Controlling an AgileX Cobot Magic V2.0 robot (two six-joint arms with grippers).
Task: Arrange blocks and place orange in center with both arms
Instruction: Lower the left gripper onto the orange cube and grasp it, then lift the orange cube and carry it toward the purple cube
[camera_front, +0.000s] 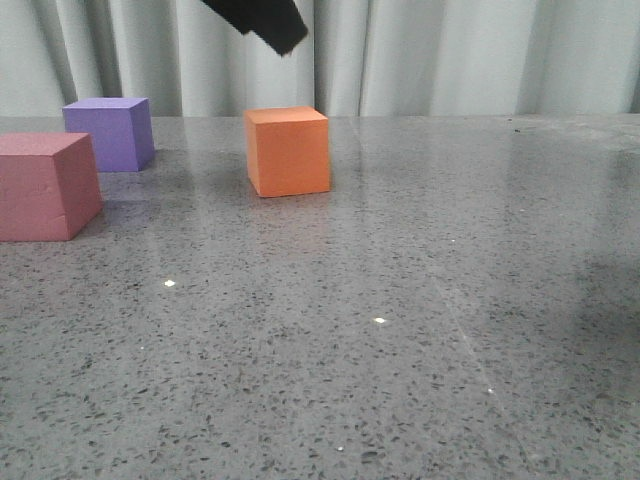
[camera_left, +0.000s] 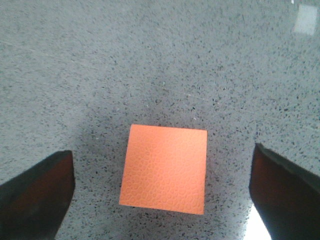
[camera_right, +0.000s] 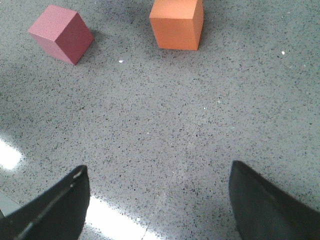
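Observation:
The orange cube (camera_front: 288, 150) stands on the table at mid-depth, a little left of centre. The purple cube (camera_front: 110, 132) stands far left, and the pink-red cube (camera_front: 45, 185) is in front of it at the left edge. A black part of my left arm (camera_front: 262, 22) hangs above the orange cube. In the left wrist view my left gripper (camera_left: 161, 152) is open, and the orange cube (camera_left: 164, 169) lies below, between the fingers, apart from both. My right gripper (camera_right: 158, 166) is open and empty over bare table, with the orange cube (camera_right: 177, 22) and the pink-red cube (camera_right: 62, 34) far ahead of it.
The grey speckled tabletop (camera_front: 400, 330) stretches to the front and right. A pale curtain (camera_front: 450, 55) hangs behind the table's far edge.

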